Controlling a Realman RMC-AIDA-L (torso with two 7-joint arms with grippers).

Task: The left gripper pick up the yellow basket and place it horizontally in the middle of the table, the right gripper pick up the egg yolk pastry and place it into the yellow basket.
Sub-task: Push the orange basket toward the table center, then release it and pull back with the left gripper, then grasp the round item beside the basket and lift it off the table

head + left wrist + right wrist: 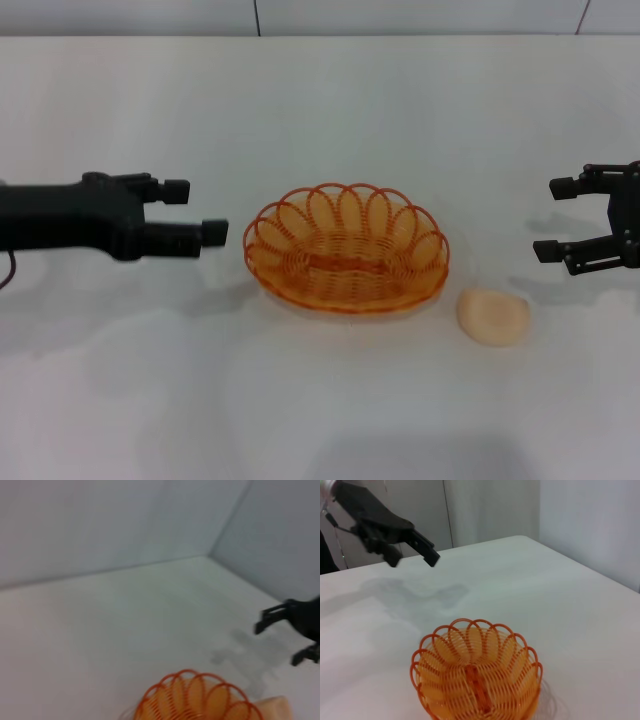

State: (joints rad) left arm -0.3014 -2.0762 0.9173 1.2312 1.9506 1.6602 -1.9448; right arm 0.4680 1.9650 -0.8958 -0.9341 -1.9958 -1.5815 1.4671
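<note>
Basket: the yellow basket [347,248] is sitting flat and upright on the table [320,410], its long side running across the head view, roughly mid-table, empty.

Pastry: the egg yolk pastry [493,317] is lying on the tabletop just beside the basket's right-front rim, apart from it and not yet inside.

Left gripper: the left gripper [190,211] is hovering just off the basket's left rim, fingers apart and holding nothing, pointing toward the basket. Its shadow is falling on the table beneath it, so it appears to be hanging above the surface.

Right gripper: the right gripper [557,218] is hanging well to the right of the basket, beyond the pastry and farther back, fingers spread and empty. It is not over the pastry.

Across views: the right wrist camera is showing the basket [476,674] close below and the left gripper [415,551] beyond it, open; the left wrist camera is catching the basket's rim [195,697] with the right gripper [282,635] past it.

Stage: judging by the basket lying level near the centre with the left claw free of it, the basket step looks finished; the pastry step looks unstarted.

Next move: the right claw would likely need to come forward and down over the pastry, closing gently on the soft bun.
</note>
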